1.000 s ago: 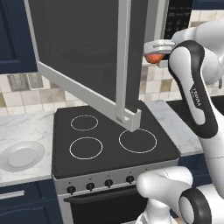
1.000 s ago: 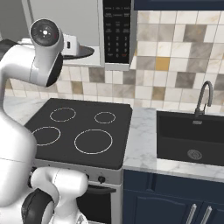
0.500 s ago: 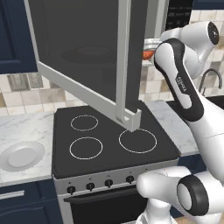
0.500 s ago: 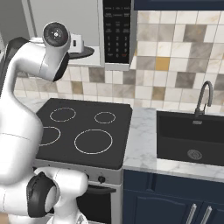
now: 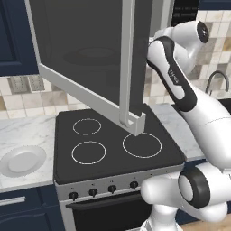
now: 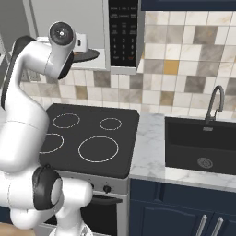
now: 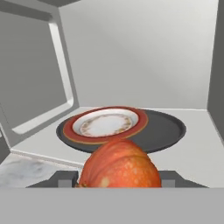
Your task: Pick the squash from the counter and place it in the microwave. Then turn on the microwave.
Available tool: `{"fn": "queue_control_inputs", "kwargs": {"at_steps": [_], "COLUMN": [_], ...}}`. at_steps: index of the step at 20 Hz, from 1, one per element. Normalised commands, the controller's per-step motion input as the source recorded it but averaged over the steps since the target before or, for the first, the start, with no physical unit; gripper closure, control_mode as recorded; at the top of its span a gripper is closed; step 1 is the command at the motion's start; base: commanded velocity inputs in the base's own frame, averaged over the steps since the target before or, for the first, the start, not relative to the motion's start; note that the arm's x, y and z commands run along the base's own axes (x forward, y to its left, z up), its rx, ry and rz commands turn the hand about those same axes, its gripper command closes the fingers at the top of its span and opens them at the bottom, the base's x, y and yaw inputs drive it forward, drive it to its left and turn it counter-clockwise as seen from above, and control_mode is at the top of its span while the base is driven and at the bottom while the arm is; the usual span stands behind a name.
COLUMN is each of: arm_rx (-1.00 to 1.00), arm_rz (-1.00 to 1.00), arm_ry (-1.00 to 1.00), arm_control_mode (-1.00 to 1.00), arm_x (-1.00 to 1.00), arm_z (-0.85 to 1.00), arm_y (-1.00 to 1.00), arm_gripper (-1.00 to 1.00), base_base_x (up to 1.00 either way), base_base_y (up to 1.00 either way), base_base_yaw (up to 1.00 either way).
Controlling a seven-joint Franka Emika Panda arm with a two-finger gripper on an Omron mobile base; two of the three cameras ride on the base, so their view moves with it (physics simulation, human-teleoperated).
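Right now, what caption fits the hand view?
Squash held in the pincer at the open microwave, before its plate on the dark tray.

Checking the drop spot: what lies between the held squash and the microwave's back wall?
In the hand view, a red-rimmed plate on the dark turntable, beyond the squash.

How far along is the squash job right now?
Done: the squash is off the counter and the microwave door stands open. In hand: the pincer holds the squash at the opening, before the rimmed plate on the dark turntable. Left: set it down, shut the door, start the microwave.
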Motion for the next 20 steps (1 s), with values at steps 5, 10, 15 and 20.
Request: {"fn": "queue_control_inputs", "kwargs": {"at_steps": [5, 10, 15, 20], "arm_rx": [0.0, 0.0, 0.0, 0.0], "arm_rz": [0.0, 0.0, 0.0, 0.0], "arm_ry": [0.0, 0.0, 0.0, 0.0], "arm_control_mode": [-1.0, -1.0, -1.0, -1.0], "arm_x": [0.31, 0.43, 0.38, 0.34], "arm_z": [0.0, -0.02, -0.09, -0.1], "arm_y": [0.05, 0.14, 0.2, 0.22], "arm_gripper": [1.0, 1.0, 1.0, 1.0], "base_base_x": [0.0, 0.0, 0.0, 0.0], "base_base_y": [0.0, 0.0, 0.0, 0.0], "base_base_yaw": [0.0, 0.0, 0.0, 0.0]}}
